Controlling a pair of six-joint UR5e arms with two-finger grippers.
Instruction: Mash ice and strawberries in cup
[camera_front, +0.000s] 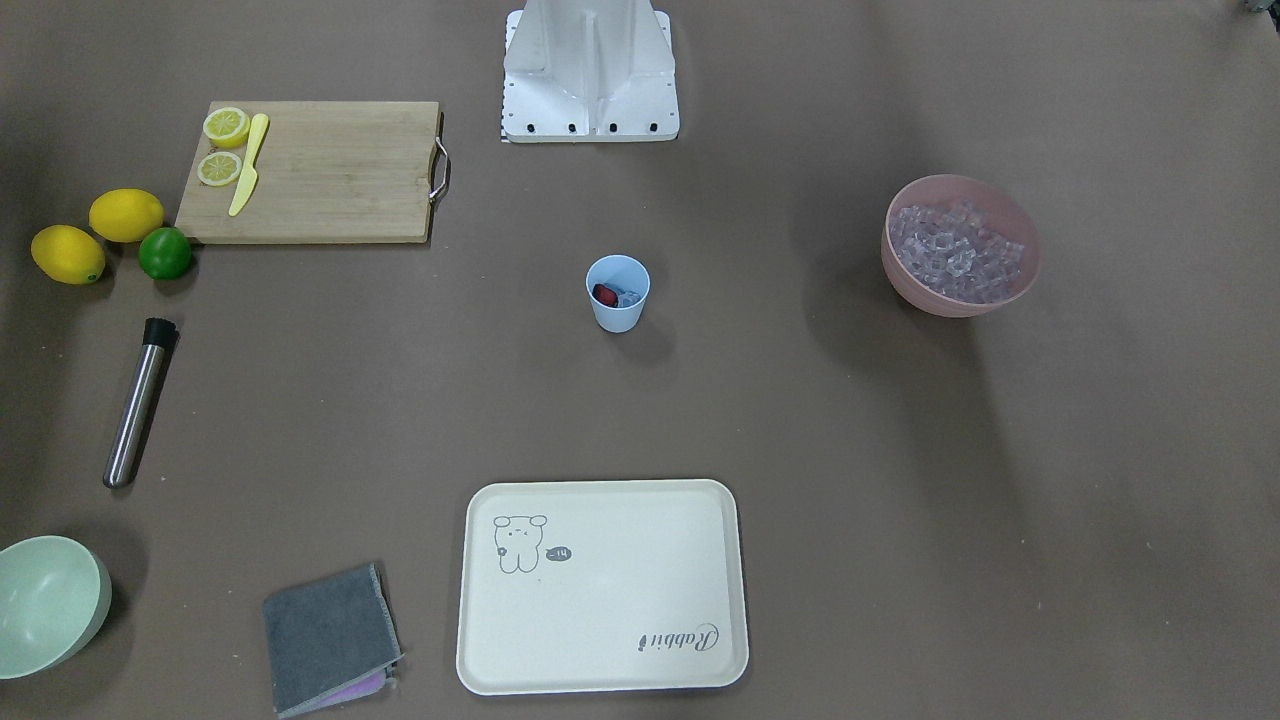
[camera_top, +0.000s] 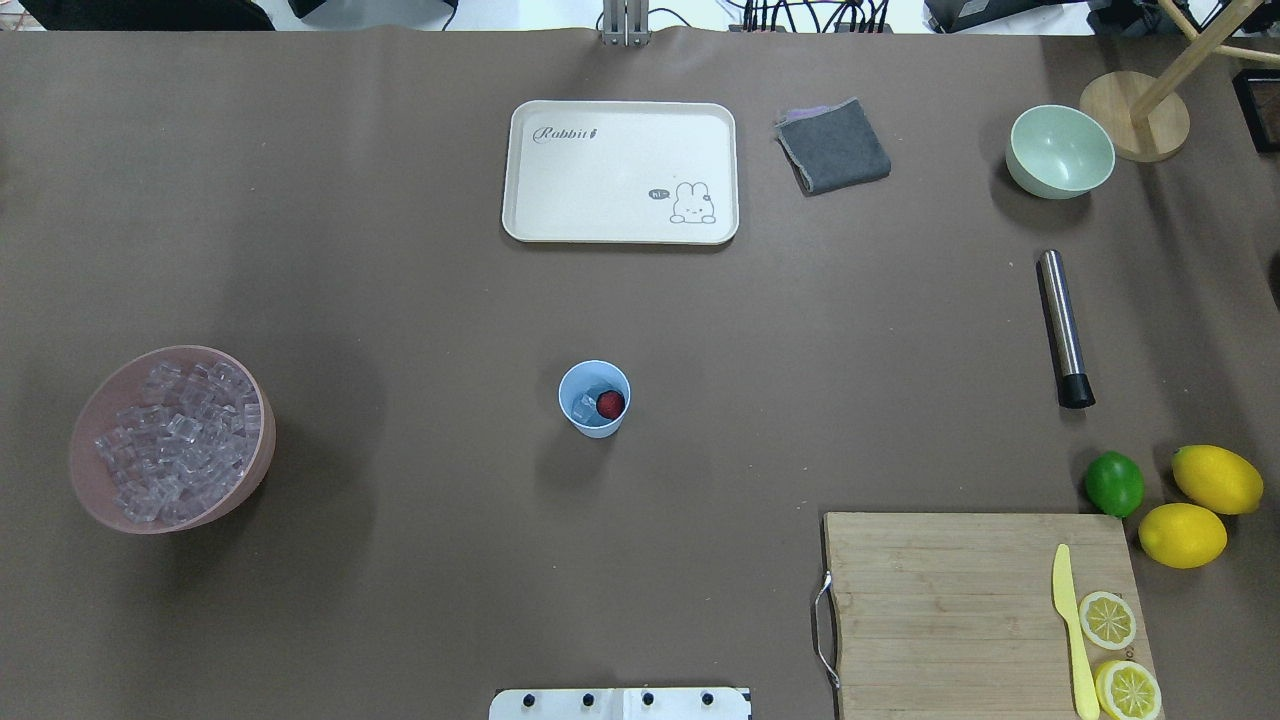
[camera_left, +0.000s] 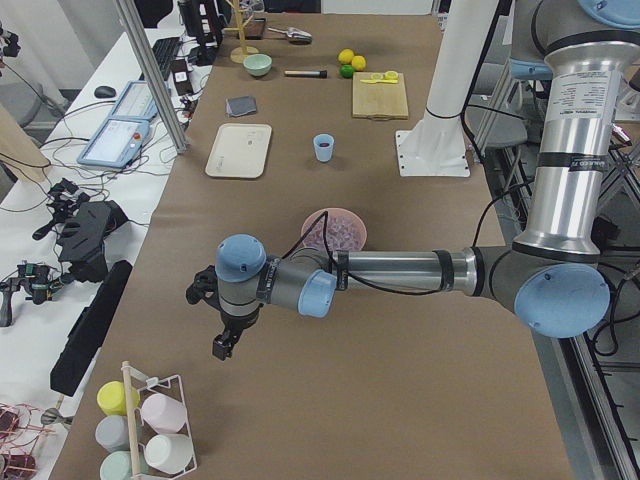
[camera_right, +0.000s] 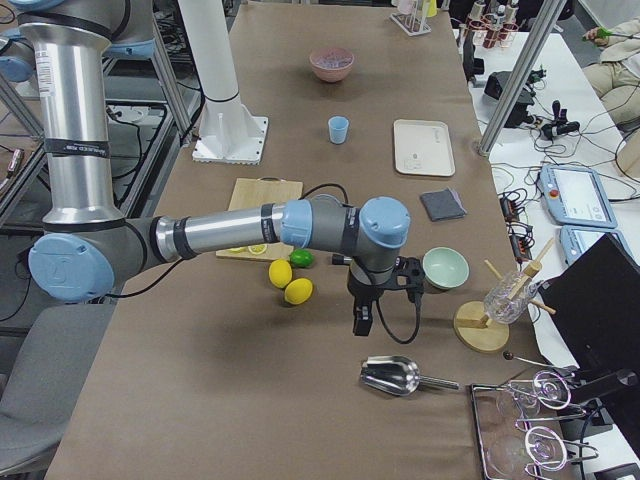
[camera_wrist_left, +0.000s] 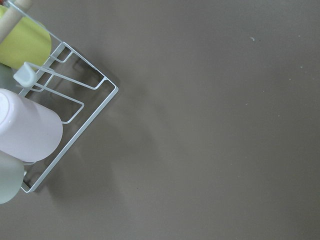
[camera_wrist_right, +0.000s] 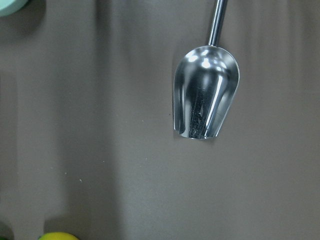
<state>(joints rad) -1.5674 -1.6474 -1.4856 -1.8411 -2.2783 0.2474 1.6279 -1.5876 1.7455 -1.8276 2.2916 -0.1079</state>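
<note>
1. Light-blue plastic, the cup (camera_front: 616, 312) stands upright on the brown bench (camera_top: 400, 300), straight out from the robot's base.
2. Inside the cup I see the red strawberry (camera_top: 610, 403) lying against a few clear pieces of ice (camera_top: 584, 406).
3. Well apart from the cup, on the robot's left, a pink bowl (camera_front: 925, 295) is heaped with more of the same cubes.
4. Well apart from the cup on the robot's right lie a steel rod with a black cap (camera_top: 1063, 328), a lime (camera_top: 1114, 483), two lemons (camera_top: 1216, 479) and a wooden board (camera_top: 950, 600).
5. Past the cup, on the side away from the base, a cream tray (camera_top: 620, 170) lies flat.
6. My left gripper (camera_left: 225, 345) hangs over bare bench far from the cup, beyond the pink bowl and near a wire rack (camera_wrist_left: 75, 100) of pastel tumblers. Only the side camera shows it, and it is released.
7. My right gripper (camera_right: 362, 322) hangs far from the cup, beyond the lemons, close by a steel scoop (camera_wrist_right: 206, 95). It too is released.
</note>
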